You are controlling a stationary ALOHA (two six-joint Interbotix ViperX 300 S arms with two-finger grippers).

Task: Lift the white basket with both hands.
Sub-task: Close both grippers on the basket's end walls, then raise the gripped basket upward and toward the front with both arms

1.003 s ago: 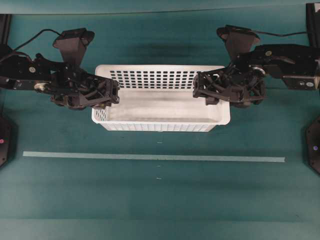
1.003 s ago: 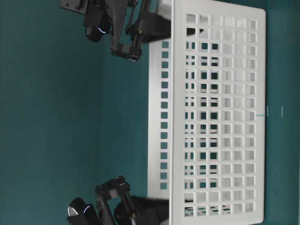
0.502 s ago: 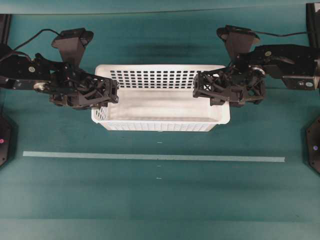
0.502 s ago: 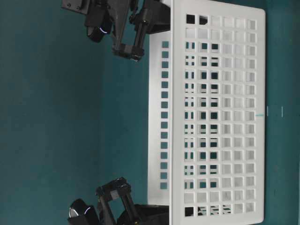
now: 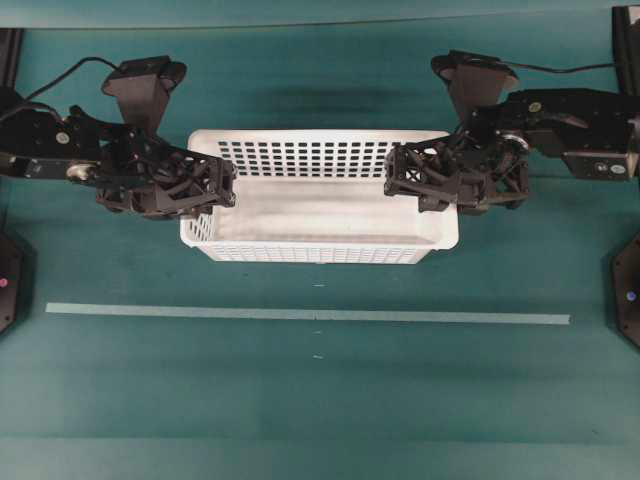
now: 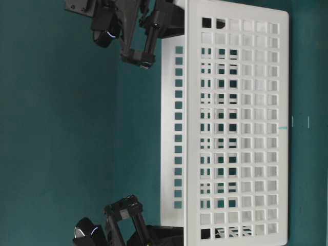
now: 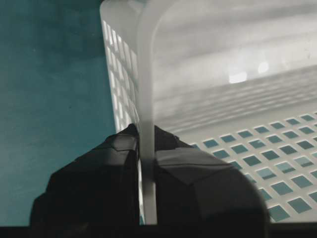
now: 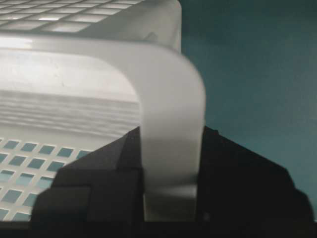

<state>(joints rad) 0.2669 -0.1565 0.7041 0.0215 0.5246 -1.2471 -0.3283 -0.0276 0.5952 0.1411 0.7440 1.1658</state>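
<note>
The white basket (image 5: 320,210) lies lengthwise at the middle of the green table, its perforated front wall (image 6: 236,128) filling the table-level view. My left gripper (image 5: 207,190) is shut on the basket's left end wall, one finger inside and one outside. In the left wrist view the thin white wall (image 7: 146,74) runs straight down between the left gripper's (image 7: 147,148) black fingers. My right gripper (image 5: 438,180) is shut on the right end; the white end wall (image 8: 168,89) is pinched between the right gripper's (image 8: 171,163) fingers.
A pale tape strip (image 5: 300,314) runs across the table in front of the basket. Black arm bases stand at the left edge (image 5: 8,275) and right edge (image 5: 628,300). Both arms reach in from the back corners.
Both grippers have closed onto the basket's ends. The basket has shifted very slightly.
</note>
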